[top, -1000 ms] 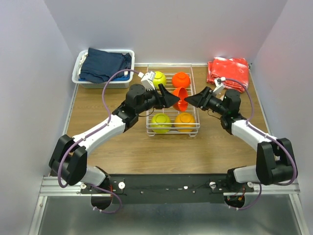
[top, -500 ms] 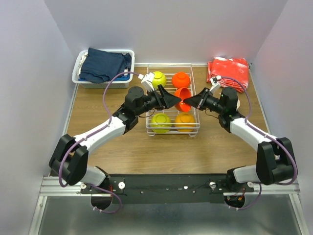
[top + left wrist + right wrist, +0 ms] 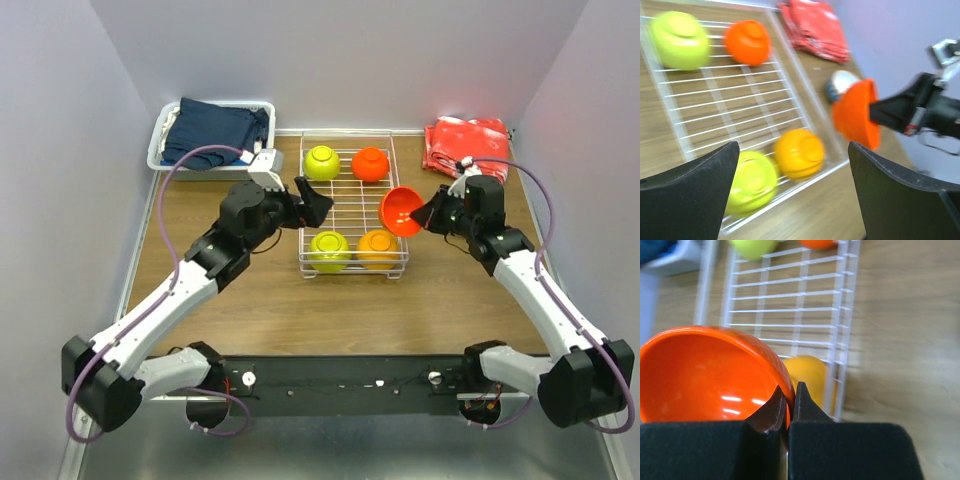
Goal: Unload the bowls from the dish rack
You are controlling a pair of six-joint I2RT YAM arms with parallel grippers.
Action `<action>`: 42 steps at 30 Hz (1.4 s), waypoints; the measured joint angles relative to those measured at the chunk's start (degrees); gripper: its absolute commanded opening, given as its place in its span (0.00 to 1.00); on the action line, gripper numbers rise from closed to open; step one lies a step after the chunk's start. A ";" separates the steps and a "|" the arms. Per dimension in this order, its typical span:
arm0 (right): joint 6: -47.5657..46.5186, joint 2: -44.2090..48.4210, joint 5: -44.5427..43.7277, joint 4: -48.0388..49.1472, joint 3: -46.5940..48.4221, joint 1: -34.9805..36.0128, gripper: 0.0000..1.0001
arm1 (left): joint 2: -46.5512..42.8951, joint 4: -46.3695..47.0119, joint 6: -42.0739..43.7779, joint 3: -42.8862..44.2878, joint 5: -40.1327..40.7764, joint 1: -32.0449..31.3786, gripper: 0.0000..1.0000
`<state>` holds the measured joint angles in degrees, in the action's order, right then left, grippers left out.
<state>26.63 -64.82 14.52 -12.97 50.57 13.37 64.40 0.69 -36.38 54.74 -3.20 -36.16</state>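
LIFTED CLEAR: Our right gripper pinches the rim of a red-orange bowl, holding it tilted in the air over the right edge of the dish rack, apparently to carry it out to the table. Our left gripper hangs spread and empty at the rack's left side, within reach of the four bowls sitting upside down inside. A blurred pale bowl seems to lie outside.

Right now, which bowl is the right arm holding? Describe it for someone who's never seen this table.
Find the white wire dish rack mid-table. At its right edge, a red-orange bowl is pinched by the rim in the right arm's fingers. Unlike the four bowls upside down in the rack, it is tipped on edge, showing its hollow inside.
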 measured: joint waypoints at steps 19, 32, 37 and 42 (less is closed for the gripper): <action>-1.09 -5.53 -27.17 -23.71 1.44 -15.96 0.01 | -20.83 -25.31 24.59 -7.74 24.02 0.04 0.99; 2.47 -9.20 -24.06 -16.72 -6.49 -30.01 0.19 | -25.86 -25.31 25.94 -9.05 25.27 0.04 0.99; 3.61 -11.04 -22.01 -14.19 -9.81 -30.86 0.62 | -25.88 -25.27 25.97 -9.60 25.24 0.04 0.99; 4.04 -8.50 -20.35 -13.33 -10.49 -30.95 0.89 | -24.96 -25.14 25.97 -9.68 24.96 0.04 0.99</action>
<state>30.68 -73.32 -5.82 -26.30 40.07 -17.58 39.44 -24.45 -10.41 45.06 21.76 -36.12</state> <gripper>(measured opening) 0.768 0.990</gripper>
